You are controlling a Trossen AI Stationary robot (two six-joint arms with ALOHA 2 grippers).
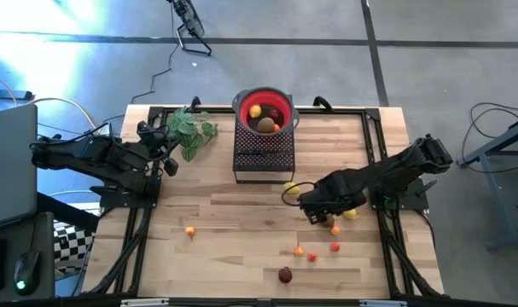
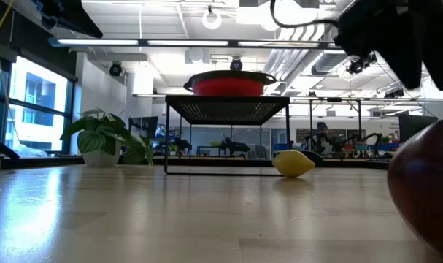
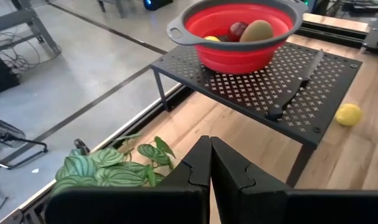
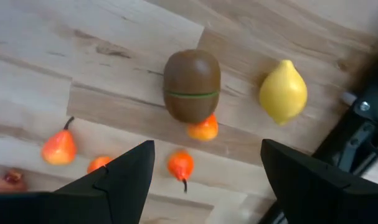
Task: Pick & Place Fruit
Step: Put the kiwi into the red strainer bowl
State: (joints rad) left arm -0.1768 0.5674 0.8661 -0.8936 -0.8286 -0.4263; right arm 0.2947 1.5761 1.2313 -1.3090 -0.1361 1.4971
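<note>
Brown and oval, the kiwi (image 4: 192, 85) lies on the bench (image 1: 233, 222) directly beneath the right tool (image 4: 207, 180), centred between its wide-spread fingers, a small orange fruit (image 4: 203, 129) touching it and a lemon (image 4: 283, 91) beside. Its long axis runs crosswise to the gap between the fingers. The left tool (image 3: 210, 180), pinched shut and empty, waits well apart near the plant (image 1: 190, 130).

I'm working in a robotics lab, an open industrial hall. Level across the table (image 2: 133, 212) I see exposed ducts (image 2: 294, 55) and strip lights on the ceiling, big windows (image 2: 31, 102) at frame left, and more benches (image 2: 352, 150) far back. From above: grey concrete floor (image 1: 88, 60), loose cables (image 1: 160, 77), a monitor (image 1: 7, 162) at frame left.
</note>
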